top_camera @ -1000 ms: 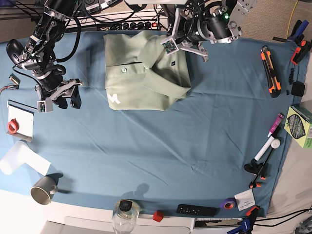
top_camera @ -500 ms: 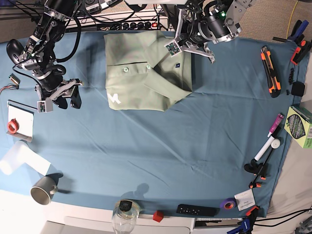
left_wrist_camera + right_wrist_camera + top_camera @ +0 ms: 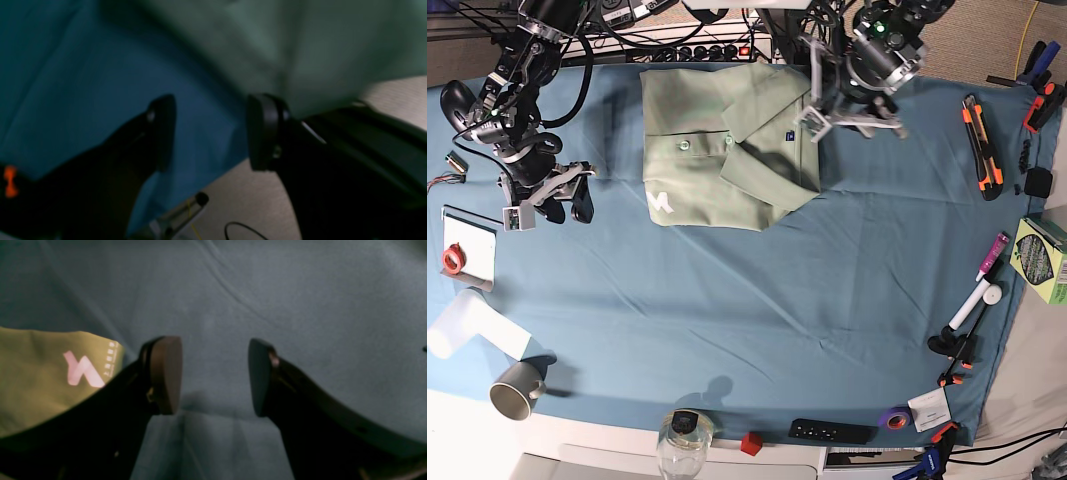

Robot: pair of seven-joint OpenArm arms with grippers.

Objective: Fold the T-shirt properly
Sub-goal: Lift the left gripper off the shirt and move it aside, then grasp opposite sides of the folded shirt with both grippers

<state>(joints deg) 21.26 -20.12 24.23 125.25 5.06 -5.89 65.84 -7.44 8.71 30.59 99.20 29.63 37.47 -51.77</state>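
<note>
Two jaws show in the left wrist view, apart and empty. Shirt (image 3: 300, 50) fabric fills the field from 12 to 2 o'clock, blurred; the right-hand pad stands just beside its edge. Blue cloth (image 3: 83, 83) lies below the gap, with the table edge and floor at 5 o'clock.

Right wrist view: the right gripper (image 3: 215, 376) has its jaws apart over bare cloth, holding nothing. A shirt corner bearing the logo (image 3: 83, 370) sits at 9 o'clock, beside the left pad but not between the pads.

Base view: the shirt lies on the table at 12 o'clock as a compact folded block, collar uppermost, one flap lying askew at its 4 o'clock corner. The left gripper (image 3: 852, 100) hangs at the block's 3 o'clock edge. The right gripper stands well apart at 9 o'clock.

Judgement: folding is near complete; the step in hand is release and trim. The next move calls for drawing the left arm back while the right gripper moves in to grasp the logo corner.
</note>
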